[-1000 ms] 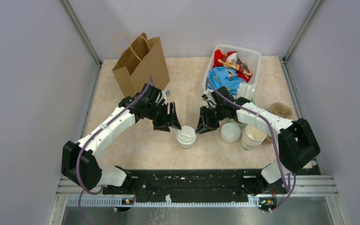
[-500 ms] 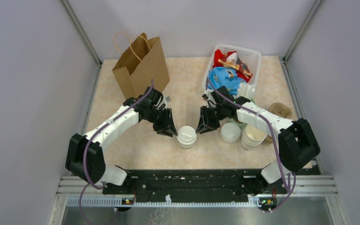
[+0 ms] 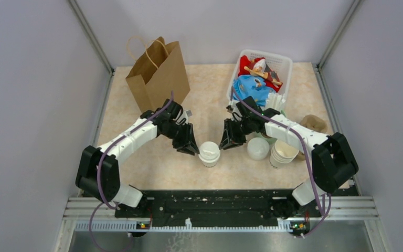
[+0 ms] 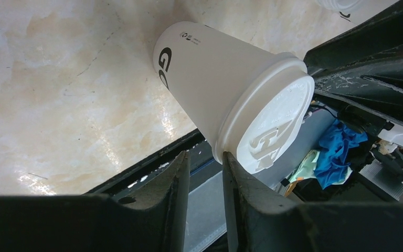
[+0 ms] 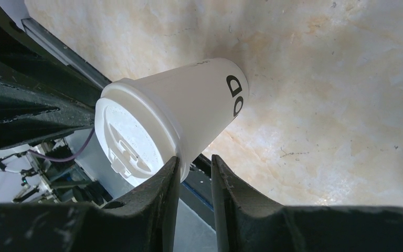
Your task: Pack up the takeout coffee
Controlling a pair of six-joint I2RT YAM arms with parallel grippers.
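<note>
Grey walls close in a beige marbled bench. The cup stands upright near the bench's front middle, its lid on. The left end effector sits just left of it and the right end effector just right, each with a tip at the lid's rim. Both are released, jaws a slim gap apart with nothing between them; the cup lies beyond the tips. A paper bag stands back left and a basket back right. A loose lid and a cup stack sit right of the cup
</note>
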